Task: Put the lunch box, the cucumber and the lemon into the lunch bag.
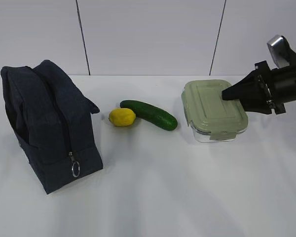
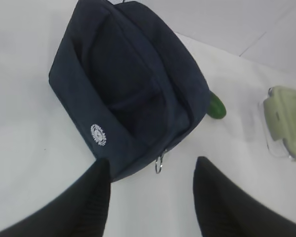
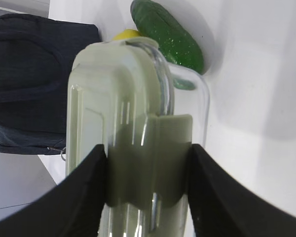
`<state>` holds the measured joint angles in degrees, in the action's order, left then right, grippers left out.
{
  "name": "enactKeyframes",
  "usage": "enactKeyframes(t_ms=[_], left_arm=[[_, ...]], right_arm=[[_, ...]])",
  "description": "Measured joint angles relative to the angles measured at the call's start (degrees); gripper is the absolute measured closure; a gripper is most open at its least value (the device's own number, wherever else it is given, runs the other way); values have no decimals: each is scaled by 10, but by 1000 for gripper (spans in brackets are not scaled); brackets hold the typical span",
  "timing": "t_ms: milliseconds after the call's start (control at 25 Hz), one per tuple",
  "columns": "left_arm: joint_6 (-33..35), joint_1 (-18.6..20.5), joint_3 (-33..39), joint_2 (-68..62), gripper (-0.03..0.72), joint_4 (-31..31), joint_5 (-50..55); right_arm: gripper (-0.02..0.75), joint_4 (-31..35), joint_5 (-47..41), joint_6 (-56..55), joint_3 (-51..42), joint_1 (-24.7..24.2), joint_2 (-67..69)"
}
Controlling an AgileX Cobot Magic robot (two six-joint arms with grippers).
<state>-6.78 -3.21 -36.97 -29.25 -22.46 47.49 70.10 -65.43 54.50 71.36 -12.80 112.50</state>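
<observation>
- Right claw (image 3: 148, 163) clamps the lunch box (image 1: 214, 109) at its near edge; the box is held above the white worktop (image 1: 187, 187).
- Left claw (image 2: 152, 197) hangs spread wide above the lunch bag (image 1: 49, 126).
- Lemon (image 1: 122, 117) touches the cucumber (image 1: 149, 114), between bag and box.

The bag (image 1: 49, 128) is dark navy woven cloth, matt and slightly coarse, with a shiny metal ring (image 1: 75, 169) on its zip and a white printed badge (image 2: 98, 134) on one side. The box (image 1: 214, 111) has a clear, glossy glass body (reflections show along its edge) under a pale green plastic lid (image 3: 113, 98) with a satin sheen. The cucumber (image 1: 149, 114) is smooth, glossy dark green; the lemon (image 1: 122, 117) is dull yellow. The table (image 1: 187, 197) is plain matt white
</observation>
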Motion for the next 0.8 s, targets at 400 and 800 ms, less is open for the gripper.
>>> enactKeyframes(t_ms=[400, 800], left_arm=[[-47, 0, -79, -254, 305, -114, -94], [-48, 0, -119, -427, 305, -205, -154]], right_arm=[[358, -2, 0, 0, -1, 0, 0], [359, -2, 0, 0, -1, 0, 0]])
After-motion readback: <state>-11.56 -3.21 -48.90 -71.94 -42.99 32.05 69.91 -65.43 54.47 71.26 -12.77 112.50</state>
